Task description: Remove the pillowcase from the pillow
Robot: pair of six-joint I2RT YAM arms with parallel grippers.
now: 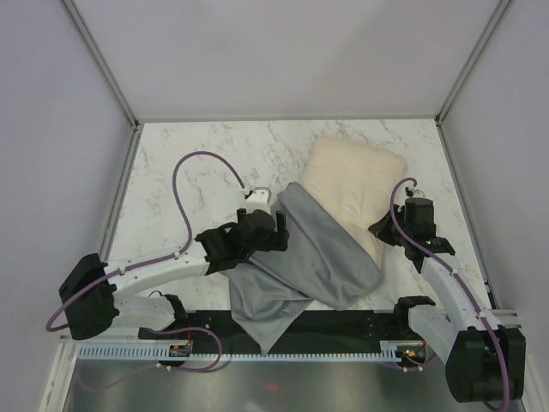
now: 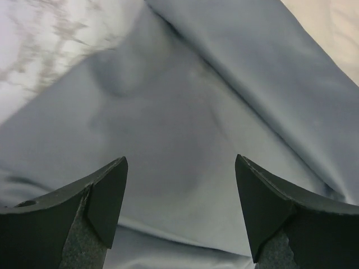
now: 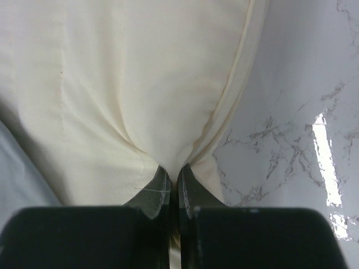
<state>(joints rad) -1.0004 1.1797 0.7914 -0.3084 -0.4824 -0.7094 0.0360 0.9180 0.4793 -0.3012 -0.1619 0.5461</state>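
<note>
The cream pillow (image 1: 352,182) lies at the back right of the marble table, its near half still inside the grey pillowcase (image 1: 317,257), which trails down to the table's front edge. My right gripper (image 1: 383,230) is shut on a pinch of the pillow's cream fabric (image 3: 140,84) near its right seam. My left gripper (image 1: 276,230) is open, its fingers (image 2: 106,196) spread over the grey pillowcase (image 2: 185,129) at its left side, holding nothing.
The marble table (image 1: 197,154) is walled by white panels at the back and sides. A black rail (image 1: 360,326) with the arm bases runs along the near edge. Purple cables loop from both arms.
</note>
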